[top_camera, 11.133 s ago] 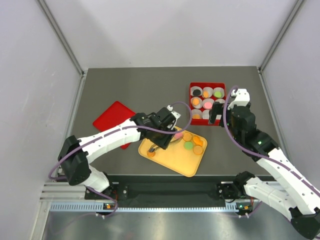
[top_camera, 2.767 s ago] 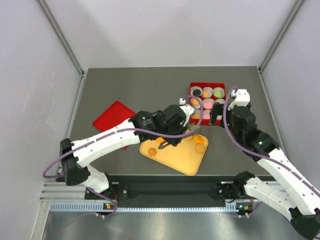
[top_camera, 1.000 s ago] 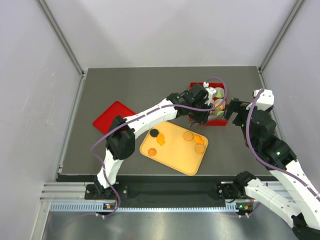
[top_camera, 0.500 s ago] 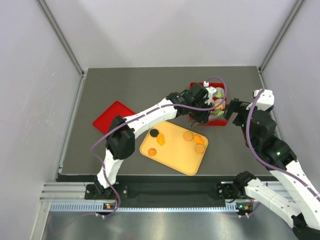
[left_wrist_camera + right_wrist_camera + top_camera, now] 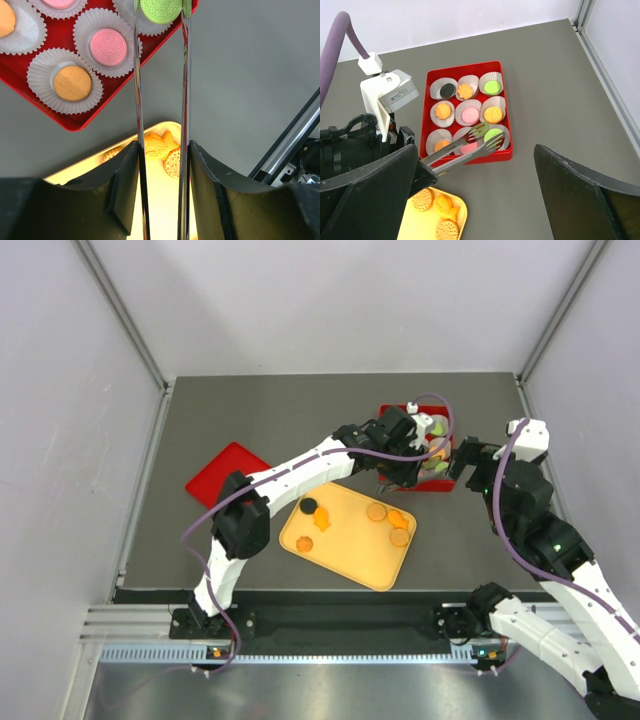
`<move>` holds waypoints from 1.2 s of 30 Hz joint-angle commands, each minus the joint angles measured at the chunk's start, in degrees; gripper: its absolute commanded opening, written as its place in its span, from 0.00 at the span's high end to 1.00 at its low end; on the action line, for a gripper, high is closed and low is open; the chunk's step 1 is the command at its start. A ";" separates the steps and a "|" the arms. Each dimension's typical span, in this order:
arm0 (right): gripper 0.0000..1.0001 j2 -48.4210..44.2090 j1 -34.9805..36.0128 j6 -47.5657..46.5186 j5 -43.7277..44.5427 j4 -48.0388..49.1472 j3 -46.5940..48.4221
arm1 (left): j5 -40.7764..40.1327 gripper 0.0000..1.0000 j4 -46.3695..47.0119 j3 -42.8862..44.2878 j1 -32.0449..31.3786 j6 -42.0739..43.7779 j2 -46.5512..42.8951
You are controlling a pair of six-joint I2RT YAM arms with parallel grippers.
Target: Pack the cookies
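My left gripper [image 5: 162,145] is shut on metal tongs [image 5: 470,142] and reaches over the red box [image 5: 465,156] of white paper cups. The tong tips straddle a green cookie [image 5: 161,9] that lies in the box's near right cup [image 5: 493,135]; I cannot tell whether they still pinch it. Pink [image 5: 108,45] and orange [image 5: 72,83] cookies lie in neighbouring cups. A black cookie [image 5: 309,505] and an orange one [image 5: 303,545] lie on the yellow tray [image 5: 345,555]. My right gripper [image 5: 475,200] [image 5: 470,462] is open and empty, right of the box.
Fish-shaped and round patterned biscuits [image 5: 442,207] lie on the tray's right part. A red lid [image 5: 228,475] lies flat at the left of the grey table. Grey walls stand on both sides and at the back.
The left arm has swung with the tongs from the yellow tray to the red box, and the green cookie has left the tray. The right arm has drawn back right. Nothing moved in the last second.
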 commanded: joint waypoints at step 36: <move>0.00 0.32 -0.61 -0.91 -0.32 0.86 1.03 | -4.27 0.53 5.94 -6.33 5.28 -1.43 -12.92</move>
